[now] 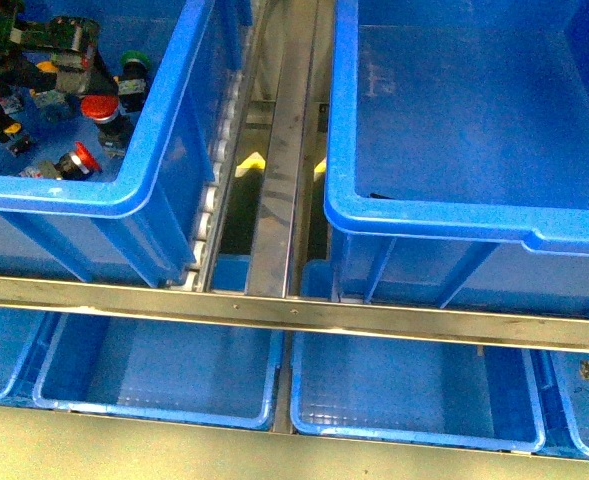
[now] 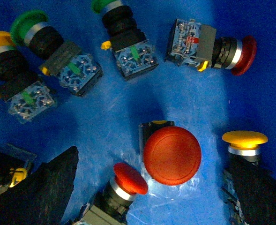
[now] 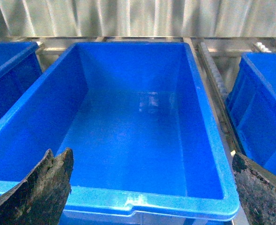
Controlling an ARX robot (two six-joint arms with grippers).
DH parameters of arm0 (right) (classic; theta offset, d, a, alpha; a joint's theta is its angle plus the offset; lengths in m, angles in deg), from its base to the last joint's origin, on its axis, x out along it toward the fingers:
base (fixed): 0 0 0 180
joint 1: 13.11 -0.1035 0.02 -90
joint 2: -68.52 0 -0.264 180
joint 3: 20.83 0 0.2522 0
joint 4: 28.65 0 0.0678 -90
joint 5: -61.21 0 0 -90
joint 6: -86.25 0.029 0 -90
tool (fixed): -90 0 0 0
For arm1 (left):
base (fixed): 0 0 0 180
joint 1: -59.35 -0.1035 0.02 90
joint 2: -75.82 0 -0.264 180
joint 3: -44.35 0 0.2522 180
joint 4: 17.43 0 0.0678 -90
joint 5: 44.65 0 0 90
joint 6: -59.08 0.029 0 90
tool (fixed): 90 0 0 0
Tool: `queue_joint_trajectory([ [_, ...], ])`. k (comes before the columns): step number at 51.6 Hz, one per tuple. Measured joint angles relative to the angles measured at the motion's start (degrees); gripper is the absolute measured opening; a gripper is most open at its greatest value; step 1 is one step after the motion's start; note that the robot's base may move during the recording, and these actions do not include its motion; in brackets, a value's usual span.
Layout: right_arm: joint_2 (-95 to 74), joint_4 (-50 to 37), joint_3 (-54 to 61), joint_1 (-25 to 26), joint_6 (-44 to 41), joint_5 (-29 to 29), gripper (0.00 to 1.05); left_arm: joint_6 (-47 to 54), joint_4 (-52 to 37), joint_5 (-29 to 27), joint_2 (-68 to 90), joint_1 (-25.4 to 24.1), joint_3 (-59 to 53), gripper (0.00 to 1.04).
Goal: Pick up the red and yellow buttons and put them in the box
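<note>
Hovering left tool [image 2: 155, 168] agape | glossy domed red button [image 2: 172, 155] | box [image 3: 201, 122] likely plastic

Two deep crates sat side by side; the left crate [image 1: 164, 140] held a cluster of pushbuttons [image 1: 84, 120]; the box [image 1: 444, 215] stood to its right, with a rail [image 1: 279, 150] running away between them. A crossbar [image 1: 274, 305] lay across in front of both; below and nearer than it, a row of trays [image 1: 164, 400] sat side by side. The left gripper [image 2: 161, 161] hung inside the left crate, directly over one upright pushbutton [image 2: 172, 155]; a tilted pushbutton [image 2: 126, 180] lay just beside that one; four more lay on their sides in a loose row, apart from these.
</note>
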Motion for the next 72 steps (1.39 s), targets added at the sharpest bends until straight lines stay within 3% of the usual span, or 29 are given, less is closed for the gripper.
queue_joint_trajectory([
  [40,0.02,0.02,0.0,0.0,0.0,0.0,0.98,0.98,0.81,1.03,8.0,2.38,6.47,0.97],
  [46,0.0,0.0,0.0,0.0,0.0,0.0,0.98,0.98,0.83,1.09,8.26,2.27,6.64,0.78],
  [56,0.02,0.0,0.0,0.0,0.0,0.0,0.98,0.76,0.85,1.14,8.31,2.01,6.64,0.36],
  [72,0.02,0.0,0.0,0.0,0.0,0.0,0.98,-4.7,-3.08,2.03,7.63,0.22,5.29,0.34],
])
